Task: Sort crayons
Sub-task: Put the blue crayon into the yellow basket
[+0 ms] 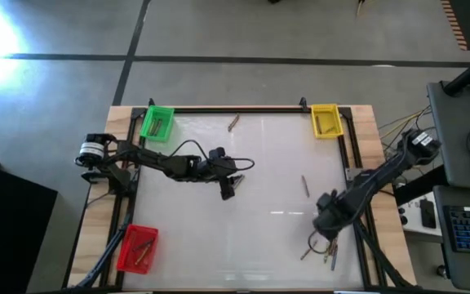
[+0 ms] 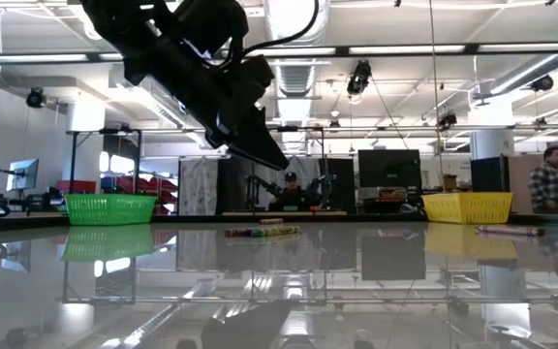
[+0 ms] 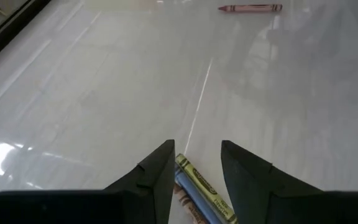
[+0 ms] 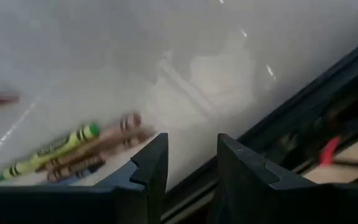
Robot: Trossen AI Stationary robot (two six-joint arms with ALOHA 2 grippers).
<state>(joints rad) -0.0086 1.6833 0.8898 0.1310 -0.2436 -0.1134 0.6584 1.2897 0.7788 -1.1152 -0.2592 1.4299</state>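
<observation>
left gripper point(image 3: 195, 177) hovers part-open above a yellow-green crayon point(image 3: 205, 190) mid-table, right gripper point(image 4: 191, 163) hangs half-open and empty by the loose crayons point(image 4: 73, 152) at the near right edge, and they look light, stiff, slick and snappable, so grab mid-shaft.

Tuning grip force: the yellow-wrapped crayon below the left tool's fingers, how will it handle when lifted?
The yellow-wrapped crayon looks like a thin straight stick, so probably stiff and light. It seems round, so it may roll on the glossy table if nudged. It lies bundled with other crayons below the left tool fingers, so it may slip or come up with them.
</observation>
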